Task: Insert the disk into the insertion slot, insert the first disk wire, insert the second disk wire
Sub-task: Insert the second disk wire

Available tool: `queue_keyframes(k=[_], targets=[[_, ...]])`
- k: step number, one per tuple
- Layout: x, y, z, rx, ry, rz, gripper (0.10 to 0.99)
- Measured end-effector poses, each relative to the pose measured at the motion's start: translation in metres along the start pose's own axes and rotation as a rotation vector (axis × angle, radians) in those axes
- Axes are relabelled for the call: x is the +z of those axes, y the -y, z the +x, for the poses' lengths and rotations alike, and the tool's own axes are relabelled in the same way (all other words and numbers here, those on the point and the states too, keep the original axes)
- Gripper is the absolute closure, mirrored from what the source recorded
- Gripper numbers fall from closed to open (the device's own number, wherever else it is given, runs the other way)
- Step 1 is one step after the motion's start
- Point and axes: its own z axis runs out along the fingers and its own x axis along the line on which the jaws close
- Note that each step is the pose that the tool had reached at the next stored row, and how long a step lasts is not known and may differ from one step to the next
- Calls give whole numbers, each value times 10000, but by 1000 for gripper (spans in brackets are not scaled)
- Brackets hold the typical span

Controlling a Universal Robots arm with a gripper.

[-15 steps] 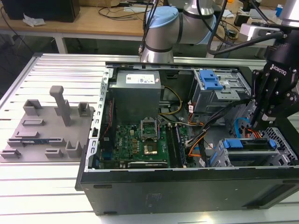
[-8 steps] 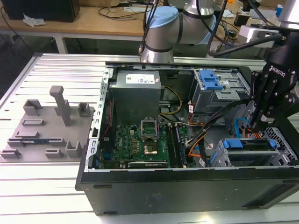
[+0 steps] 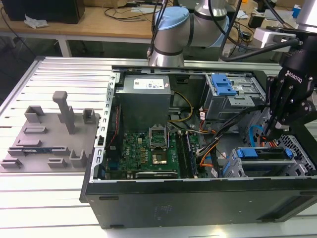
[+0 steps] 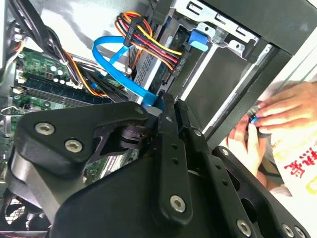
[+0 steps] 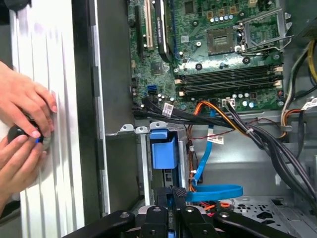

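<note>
An open black computer case (image 3: 198,198) lies on its side on a slatted aluminium table (image 3: 49,198), the green motherboard (image 3: 143,151) exposed near its middle. At the case's end on the exterior view's right, the disk (image 3: 262,154) sits inside the insertion slot (image 3: 302,153), its blue carrier front (image 3: 246,152) flush with the cage's open end; in the first wrist view the same blue carrier face (image 5: 163,151) shows framed by the grey cage. Behind it stands a taller grey bay with a blue latch (image 3: 223,85).

The black gripper (image 3: 275,130) hangs just above the back of the disk, between the low cage and the taller bay. The arm (image 3: 173,34) comes in from the far side of the table, its last links bent over so the gripper points downward into the case. In both wrist views the fingers (image 4: 171,144) are drawn together, pinching the end of a flat blue data cable (image 4: 121,74) whose loop curves away from the fingertips; in the first wrist view that blue cable (image 5: 218,192) lies just beyond the closed fingers (image 5: 173,198). A bundle of red, yellow and black power wires (image 4: 148,42) ends in a connector at the drive's rear, just beside the blue cable.

Outside the case wall, a person's two hands (image 5: 22,134) rest on the table, holding a small dark object.

A grey fixture tray (image 3: 47,134) lies on the table at the exterior view's left, well apart from the case.
</note>
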Motion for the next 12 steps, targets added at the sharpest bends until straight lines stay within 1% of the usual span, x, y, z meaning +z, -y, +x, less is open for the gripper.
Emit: queue_keyframes(k=[2,4,5,7,8,10,11,12], targets=[[6,0,22,0,194,20,925],[11,0,47,1,358,43,925],[18,1,75,1,486,60,925],[28,1,113,1,609,75,925],[37,1,150,1,692,86,925],[50,1,203,3,808,111,925],[59,-3,230,9,910,146,925],[64,-10,240,12,993,183,925]])
